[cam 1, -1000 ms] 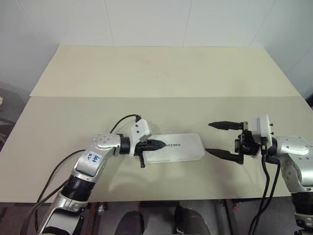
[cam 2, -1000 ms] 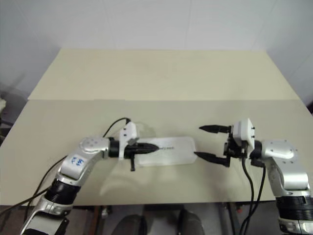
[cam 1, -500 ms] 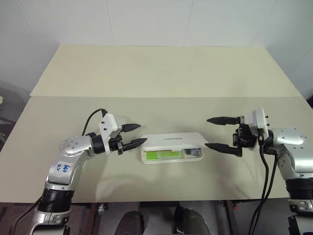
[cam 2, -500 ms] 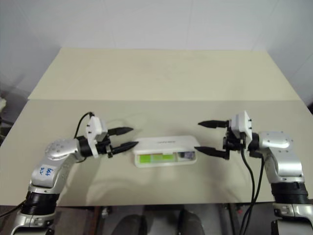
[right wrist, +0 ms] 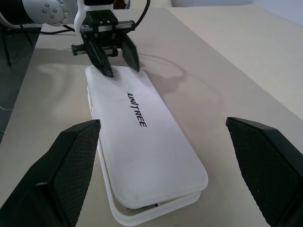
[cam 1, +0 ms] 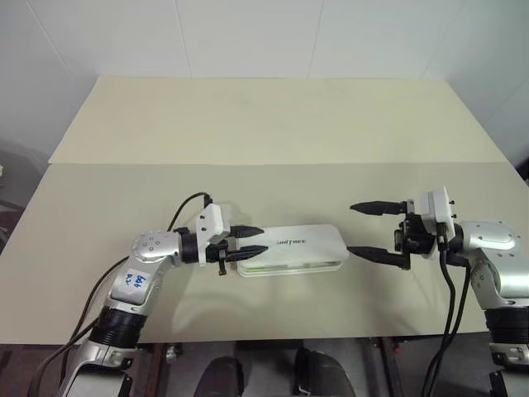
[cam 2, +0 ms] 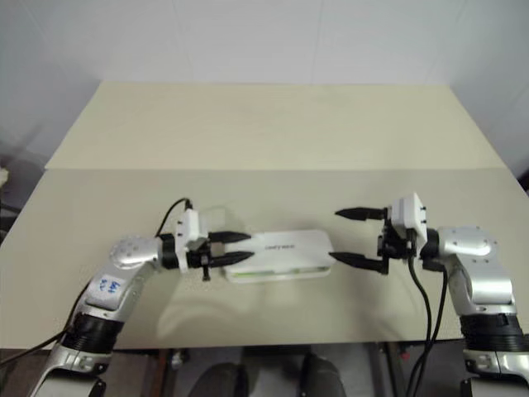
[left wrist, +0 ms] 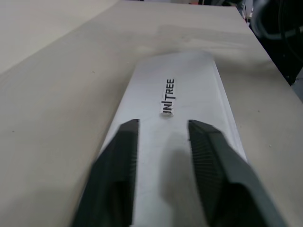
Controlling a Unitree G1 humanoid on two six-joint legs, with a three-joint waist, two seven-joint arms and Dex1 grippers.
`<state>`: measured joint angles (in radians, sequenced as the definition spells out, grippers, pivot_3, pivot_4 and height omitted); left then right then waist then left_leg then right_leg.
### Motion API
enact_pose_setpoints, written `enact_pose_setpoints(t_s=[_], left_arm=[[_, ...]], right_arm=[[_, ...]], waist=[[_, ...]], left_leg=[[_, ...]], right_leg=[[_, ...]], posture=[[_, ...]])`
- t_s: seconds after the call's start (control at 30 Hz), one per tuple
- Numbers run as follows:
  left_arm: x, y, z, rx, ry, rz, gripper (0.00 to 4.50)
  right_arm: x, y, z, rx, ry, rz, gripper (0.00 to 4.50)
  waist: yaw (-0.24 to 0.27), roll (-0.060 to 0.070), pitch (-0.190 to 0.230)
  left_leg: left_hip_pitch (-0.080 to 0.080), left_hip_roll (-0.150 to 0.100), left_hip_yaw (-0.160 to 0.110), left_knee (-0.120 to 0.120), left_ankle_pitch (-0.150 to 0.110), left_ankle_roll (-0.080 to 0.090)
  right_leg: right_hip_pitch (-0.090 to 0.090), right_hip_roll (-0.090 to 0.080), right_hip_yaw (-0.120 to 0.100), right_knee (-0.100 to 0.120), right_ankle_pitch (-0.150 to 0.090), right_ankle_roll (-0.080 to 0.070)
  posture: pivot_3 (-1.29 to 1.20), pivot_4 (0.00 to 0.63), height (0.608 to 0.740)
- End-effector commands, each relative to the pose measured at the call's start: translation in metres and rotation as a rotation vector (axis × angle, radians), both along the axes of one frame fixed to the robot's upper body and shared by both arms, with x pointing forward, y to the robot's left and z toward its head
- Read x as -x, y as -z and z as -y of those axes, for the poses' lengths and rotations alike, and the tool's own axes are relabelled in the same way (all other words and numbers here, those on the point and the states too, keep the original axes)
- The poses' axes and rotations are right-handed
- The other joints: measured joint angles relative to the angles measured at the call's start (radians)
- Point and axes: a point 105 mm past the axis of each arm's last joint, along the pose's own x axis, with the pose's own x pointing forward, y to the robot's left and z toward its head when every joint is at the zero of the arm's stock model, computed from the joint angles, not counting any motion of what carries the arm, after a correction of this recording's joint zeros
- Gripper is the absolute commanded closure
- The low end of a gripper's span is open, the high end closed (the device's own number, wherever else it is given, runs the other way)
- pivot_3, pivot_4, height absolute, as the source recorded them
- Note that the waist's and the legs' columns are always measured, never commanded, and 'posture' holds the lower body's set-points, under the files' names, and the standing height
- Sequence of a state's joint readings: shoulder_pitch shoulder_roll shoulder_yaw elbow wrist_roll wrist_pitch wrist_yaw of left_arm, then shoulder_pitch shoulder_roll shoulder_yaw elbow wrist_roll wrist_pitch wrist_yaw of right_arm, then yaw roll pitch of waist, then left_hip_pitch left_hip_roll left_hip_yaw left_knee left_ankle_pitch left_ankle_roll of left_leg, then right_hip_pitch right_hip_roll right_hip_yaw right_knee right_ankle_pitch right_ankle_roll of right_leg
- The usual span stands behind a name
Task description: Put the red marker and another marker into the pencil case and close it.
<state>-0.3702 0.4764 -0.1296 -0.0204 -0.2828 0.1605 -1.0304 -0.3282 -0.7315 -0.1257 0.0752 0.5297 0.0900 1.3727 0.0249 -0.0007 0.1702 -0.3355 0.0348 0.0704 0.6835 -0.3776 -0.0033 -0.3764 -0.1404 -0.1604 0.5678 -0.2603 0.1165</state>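
So the left gripper (cam 1: 245, 241) is hanging right over the left end of the case (cam 1: 302, 246), fingers (left wrist: 120, 156) parted a little with a narrow gap, and nothing is caught between them. From the left wrist view both tips sit just above the white lid, one on each side of the start of the "UNITREE" lettering (left wrist: 168, 97), and I can't really tell if they're touching the lid or just skimming it. The right gripper (cam 1: 372, 231) is off the case's other end, pointing back at it, fingers (right wrist: 66, 165) spread about as wide as they go and holding nothing; one tip is near the case's right end, the other well back from it toward the far side of the table (cam 1: 264, 124). The case itself lies flat lengthwise between the two grippers, near the front edge of the table. Its lid is down but not fully shut, and there's a thin slit along the front and at the right end. Through that slit you can see a strip of lime green, the highlighter (cam 1: 281, 264), inside the case. Can't make out the red marker through it.
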Motion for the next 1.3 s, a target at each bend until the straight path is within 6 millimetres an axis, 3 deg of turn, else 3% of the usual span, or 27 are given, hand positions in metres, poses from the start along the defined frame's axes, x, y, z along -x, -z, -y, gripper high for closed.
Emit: enact_pose_setpoints(t_s=[0.03,0.07,0.4,0.67,1.0,1.13,1.3], left_arm=[[0.0,-0.002,0.0,-0.037,0.027,0.044,4.2],[-0.001,0.0,0.0,-0.055,0.027,0.044,4.46],[-0.009,0.01,0.01,-0.124,-0.001,0.042,4.46],[0.007,0.025,0.032,-0.228,0.068,-0.026,4.46],[0.011,0.029,0.027,-0.303,0.048,-0.051,4.46],[0.009,0.023,0.025,-0.255,0.014,-0.065,4.46],[-0.002,-0.016,0.018,-0.044,-0.057,-0.026,4.46]], right_arm=[[0.004,-0.013,0.003,-0.005,0.009,0.055,0.0],[0.005,-0.013,0.004,0.0,0.011,0.055,0.0],[0.017,-0.012,0.011,0.073,-0.034,0.043,0.0],[0.016,-0.011,0.008,0.064,-0.02,0.044,0.0],[0.016,-0.008,0.006,0.047,-0.011,0.042,0.0],[0.014,-0.007,0.004,0.035,-0.012,0.047,0.0],[0.01,-0.008,0.004,0.033,-0.015,0.052,0.0]], waist=[[0.001,0.0,0.0],[0.001,0.0,0.0],[0.001,0.0,0.0],[0.003,0.0,0.0],[0.002,0.0,0.0],[0.001,0.0,0.0],[0.001,0.0,0.0]], left_leg=[[0.0,0.0,0.0,0.0,0.0,0.0],[0.0,0.0,0.0,0.0,0.0,0.0],[0.0,0.0,0.0,0.0,0.0,0.0],[0.0,0.0,0.0,0.0,0.0,0.0],[0.001,0.0,0.0,0.0,0.0,0.0],[0.001,0.0,-0.001,0.0,0.0,0.0],[0.001,0.0,-0.001,0.001,0.0,0.0]], right_leg=[[0.0,0.0,0.0,0.0,0.0,0.0],[0.0,0.0,0.0,0.0,0.0,0.0],[0.0,0.0,0.0,0.0,0.0,0.0],[0.001,0.0,0.0,0.0,0.0,0.0],[0.001,0.0,0.001,0.0,0.0,0.0],[0.001,0.0,0.001,0.0,0.0,0.0],[0.001,0.0,0.001,0.0,0.0,0.0]], posture=[[0.0,0.15,0.74],[0.0,0.15,0.74],[0.0,0.15,0.74],[0.0,0.15,0.74],[0.0,0.15,0.74],[0.0,0.15,0.74],[0.0,0.15,0.74]])
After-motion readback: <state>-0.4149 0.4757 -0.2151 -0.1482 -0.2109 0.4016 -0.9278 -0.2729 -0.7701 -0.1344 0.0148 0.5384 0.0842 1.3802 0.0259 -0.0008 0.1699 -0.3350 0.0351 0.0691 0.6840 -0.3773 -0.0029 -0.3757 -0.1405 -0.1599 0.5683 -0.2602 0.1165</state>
